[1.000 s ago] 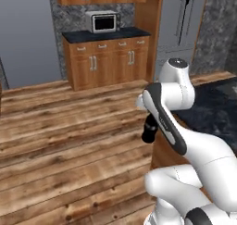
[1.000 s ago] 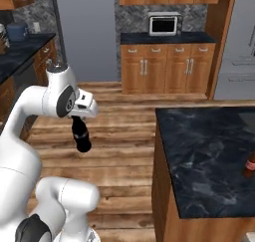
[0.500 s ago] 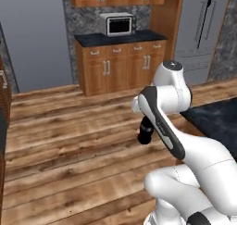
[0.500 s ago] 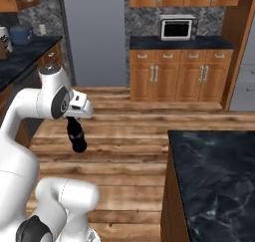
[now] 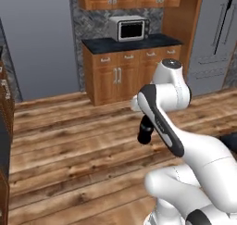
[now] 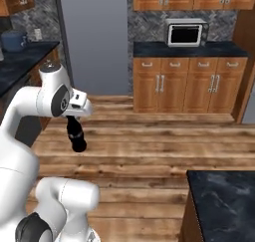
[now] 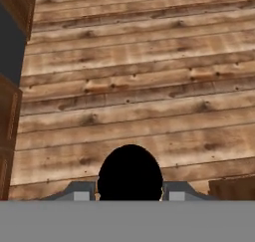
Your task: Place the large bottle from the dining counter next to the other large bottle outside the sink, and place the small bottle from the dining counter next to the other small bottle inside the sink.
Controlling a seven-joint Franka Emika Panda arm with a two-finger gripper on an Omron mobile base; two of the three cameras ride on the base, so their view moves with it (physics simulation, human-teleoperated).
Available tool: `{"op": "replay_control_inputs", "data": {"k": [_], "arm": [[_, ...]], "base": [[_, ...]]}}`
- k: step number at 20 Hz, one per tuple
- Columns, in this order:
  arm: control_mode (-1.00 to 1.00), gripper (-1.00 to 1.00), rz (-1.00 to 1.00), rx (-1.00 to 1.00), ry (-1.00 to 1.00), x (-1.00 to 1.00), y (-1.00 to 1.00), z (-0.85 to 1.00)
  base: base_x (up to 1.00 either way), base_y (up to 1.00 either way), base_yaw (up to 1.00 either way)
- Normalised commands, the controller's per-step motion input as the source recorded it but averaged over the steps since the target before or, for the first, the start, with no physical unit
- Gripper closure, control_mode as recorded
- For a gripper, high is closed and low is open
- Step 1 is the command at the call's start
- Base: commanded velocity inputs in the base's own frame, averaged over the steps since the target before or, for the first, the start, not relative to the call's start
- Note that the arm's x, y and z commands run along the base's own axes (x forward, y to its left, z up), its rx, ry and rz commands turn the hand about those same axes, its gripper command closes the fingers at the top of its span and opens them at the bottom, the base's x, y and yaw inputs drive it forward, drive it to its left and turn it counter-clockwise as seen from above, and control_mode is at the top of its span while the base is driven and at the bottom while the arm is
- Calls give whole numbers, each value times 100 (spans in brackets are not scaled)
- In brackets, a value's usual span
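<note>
- Hand view showed the dark, rounded bottle (image 7: 130, 172) clamped between the two-finger gripper (image 7: 128, 190), carried above the wooden plank floor (image 7: 139, 86).
- Microwave (image 5: 132, 28) and wooden cabinets (image 5: 121, 71) had shifted across both base views: the base was driving forward and to the left, presumably toward the sink.

A microwave (image 5: 132, 29) sits on the counter (image 5: 134, 42) behind the floor (image 5: 69, 145).
</note>
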Motion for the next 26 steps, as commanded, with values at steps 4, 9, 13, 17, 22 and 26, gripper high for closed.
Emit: {"op": "replay_control_inputs", "data": {"k": [4,9,13,17,22,26], "arm": [[100,100,0,0,0,0,0,0],[100,100,0,0,0,0,0,0],[100,100,0,0,0,0,0,0],[100,100,0,0,0,0,0,0],[100,100,0,0,0,0,0,0],[100,100,0,0,0,0,0,0]], "base": [[69,49,2],[71,47,5],[77,48,4],[75,47,4],[43,38,25],[12,5,58]]}}
